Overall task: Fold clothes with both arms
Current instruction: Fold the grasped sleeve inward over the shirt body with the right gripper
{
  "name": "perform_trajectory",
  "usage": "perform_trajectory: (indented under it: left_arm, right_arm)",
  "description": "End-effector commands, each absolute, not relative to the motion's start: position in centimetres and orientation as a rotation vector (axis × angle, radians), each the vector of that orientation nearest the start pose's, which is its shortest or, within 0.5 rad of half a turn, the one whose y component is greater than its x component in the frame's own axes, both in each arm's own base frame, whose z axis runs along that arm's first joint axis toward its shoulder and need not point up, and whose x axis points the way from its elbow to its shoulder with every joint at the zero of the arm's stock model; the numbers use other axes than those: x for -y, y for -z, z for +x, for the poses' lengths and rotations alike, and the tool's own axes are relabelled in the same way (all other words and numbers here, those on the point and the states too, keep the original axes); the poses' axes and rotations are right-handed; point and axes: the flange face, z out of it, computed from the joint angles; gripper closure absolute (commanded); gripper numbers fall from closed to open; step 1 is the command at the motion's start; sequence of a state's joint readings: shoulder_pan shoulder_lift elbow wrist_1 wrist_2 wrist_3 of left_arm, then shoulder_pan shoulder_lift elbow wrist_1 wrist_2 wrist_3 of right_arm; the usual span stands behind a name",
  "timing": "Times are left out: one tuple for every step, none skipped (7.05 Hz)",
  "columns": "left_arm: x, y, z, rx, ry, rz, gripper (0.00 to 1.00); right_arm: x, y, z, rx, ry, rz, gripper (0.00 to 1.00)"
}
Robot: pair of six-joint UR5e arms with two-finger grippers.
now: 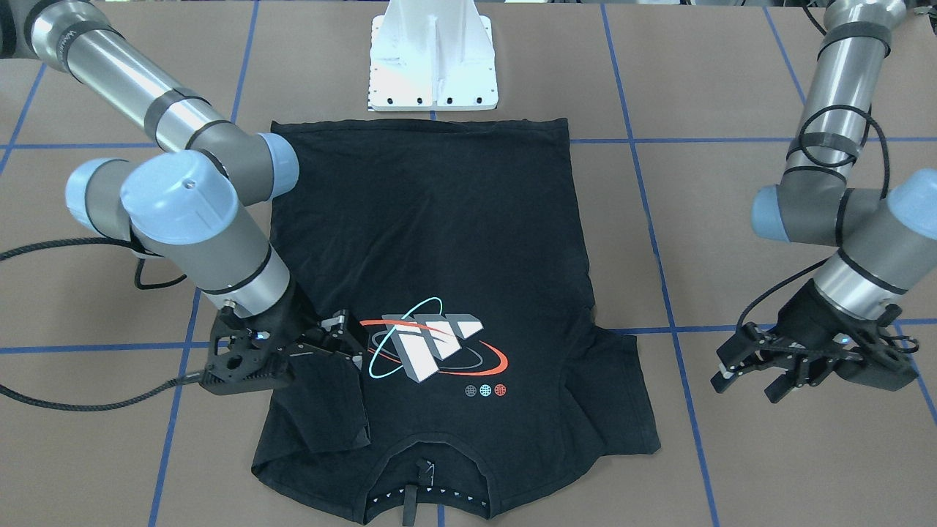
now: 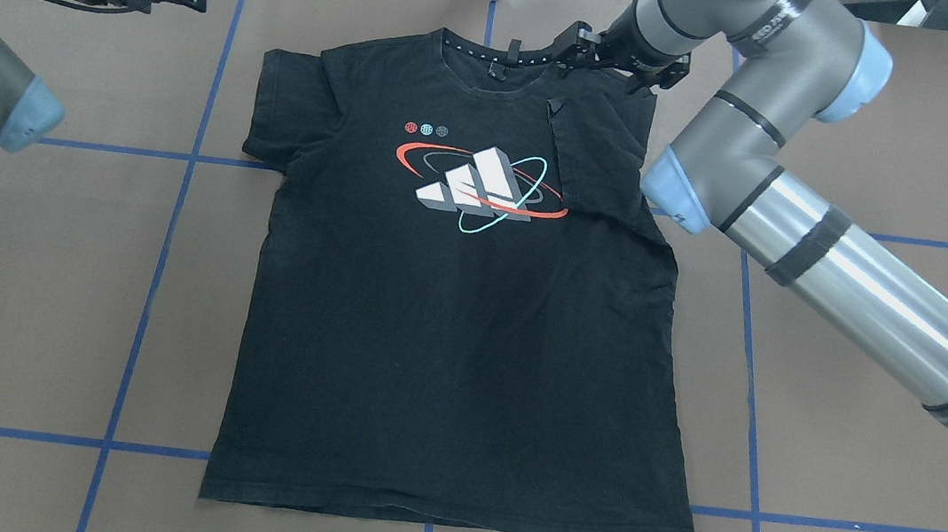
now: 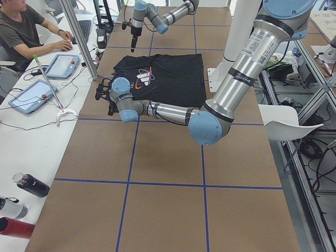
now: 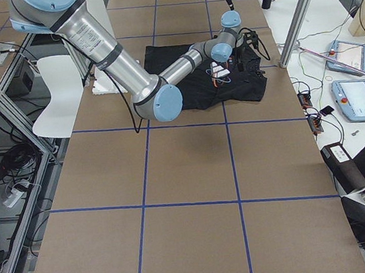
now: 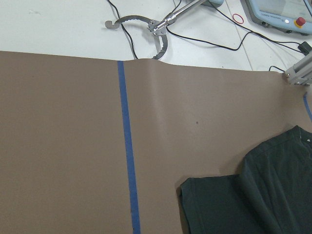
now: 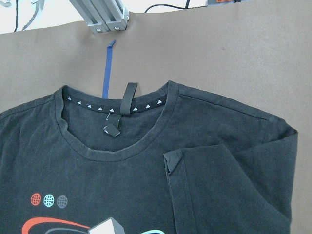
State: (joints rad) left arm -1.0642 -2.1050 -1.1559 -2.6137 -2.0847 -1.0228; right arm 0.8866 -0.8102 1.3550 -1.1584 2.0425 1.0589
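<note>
The black T-shirt lies flat on the brown table with its logo facing up and its collar away from the robot. One sleeve is folded inward over the chest, beside the logo. My right gripper hovers open just above that folded sleeve, holding nothing. The other sleeve lies spread flat. My left gripper is open over bare table, well off that sleeve's side. Its wrist view shows the sleeve and shoulder.
The white pedestal base stands at the shirt's hem side. Blue tape lines cross the table. Past the collar stands an aluminium post. A person sits at a side bench with tablets and bottles.
</note>
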Motion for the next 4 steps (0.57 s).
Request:
perform_trajectory:
  left_arm:
    - [67.8,-40.4,33.3,-1.088,0.211,0.533,0.00]
    - [68.3,-40.2,36.0,-1.059,0.225,0.551,0.01]
    - [69.3,-40.4,37.1,-1.038,0.235,0.546,0.03]
    - [70.1,-40.9,38.4,-1.016,0.248,0.564,0.06]
  right_arm:
    - [61.6,-25.0,-37.0,1.026,-0.111,0.258,0.00]
    - [61.1,-25.0,-36.6,1.029,-0.110,0.263,0.00]
    - [61.1,-25.1,-36.8,1.025,-0.111,0.259,0.00]
    - [61.2,-25.0,-36.6,1.025,-0.112,0.261,0.00]
